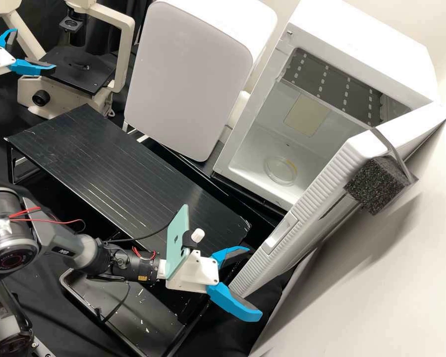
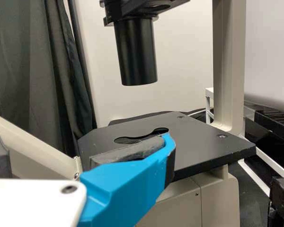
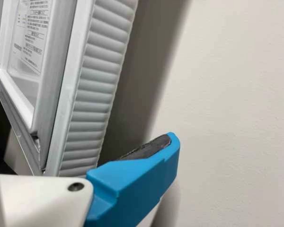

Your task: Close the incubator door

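Door (image 1: 317, 198) stands open (high view: dish (image 1: 281, 171) inside).

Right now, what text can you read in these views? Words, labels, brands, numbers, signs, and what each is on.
No text I can quote.
Incubator door, inner side: printed label, too small to read.
Right arm: pale lettering on its grey link, too blurred.
Same arm, near the gripper: small yellow label, too small.
Mint-green phone: small dark logo, no readable word.
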`<state>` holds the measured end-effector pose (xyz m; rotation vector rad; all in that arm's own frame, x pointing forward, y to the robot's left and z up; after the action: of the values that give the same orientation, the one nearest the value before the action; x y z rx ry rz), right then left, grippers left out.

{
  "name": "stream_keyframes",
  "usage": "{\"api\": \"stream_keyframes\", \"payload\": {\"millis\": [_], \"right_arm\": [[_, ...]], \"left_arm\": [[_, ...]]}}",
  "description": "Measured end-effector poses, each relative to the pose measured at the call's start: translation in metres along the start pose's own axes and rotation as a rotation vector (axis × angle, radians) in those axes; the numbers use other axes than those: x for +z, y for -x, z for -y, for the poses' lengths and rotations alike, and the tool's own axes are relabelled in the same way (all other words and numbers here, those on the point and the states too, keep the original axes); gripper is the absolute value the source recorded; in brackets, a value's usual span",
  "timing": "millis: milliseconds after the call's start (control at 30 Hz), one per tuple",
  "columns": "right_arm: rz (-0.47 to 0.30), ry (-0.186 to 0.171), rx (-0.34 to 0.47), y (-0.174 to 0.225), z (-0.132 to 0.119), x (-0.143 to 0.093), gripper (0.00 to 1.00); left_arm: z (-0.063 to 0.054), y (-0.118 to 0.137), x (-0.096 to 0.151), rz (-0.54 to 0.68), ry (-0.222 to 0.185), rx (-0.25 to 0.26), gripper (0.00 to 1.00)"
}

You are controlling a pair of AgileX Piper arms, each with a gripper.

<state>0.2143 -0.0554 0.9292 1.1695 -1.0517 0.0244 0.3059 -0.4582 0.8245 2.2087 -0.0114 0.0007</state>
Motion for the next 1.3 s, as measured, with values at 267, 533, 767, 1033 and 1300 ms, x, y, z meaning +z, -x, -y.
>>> {"api": "stream_keyframes", "payload": {"millis": [267,533,767,1033,1300], "right_arm": [[-0.014,-0.073,-0.007,0.0,0.001,-0.001,1.0],[-0.144,-0.189,-0.074,-0.002,0.009,-0.01,1.0],[-0.17,-0.291,-0.087,-0.004,0.008,-0.009,1.0],[-0.226,-0.366,-0.095,0.008,-0.002,-0.01,1.0],[-0.41,-0.446,-0.155,0.054,-0.023,-0.031,1.0]], "left_arm": [[0.0,0.0,0.0,0.0,0.0,0.0,1.0],[0.0,0.0,0.0,0.0,0.0,0.0,1.0],[0.0,0.0,0.0,0.0,0.0,0.0,1.0],[0.0,0.0,0.0,0.0,0.0,0.0,1.0],[0.0,0.0,0.0,0.0,0.0,0.0,1.0]]}}
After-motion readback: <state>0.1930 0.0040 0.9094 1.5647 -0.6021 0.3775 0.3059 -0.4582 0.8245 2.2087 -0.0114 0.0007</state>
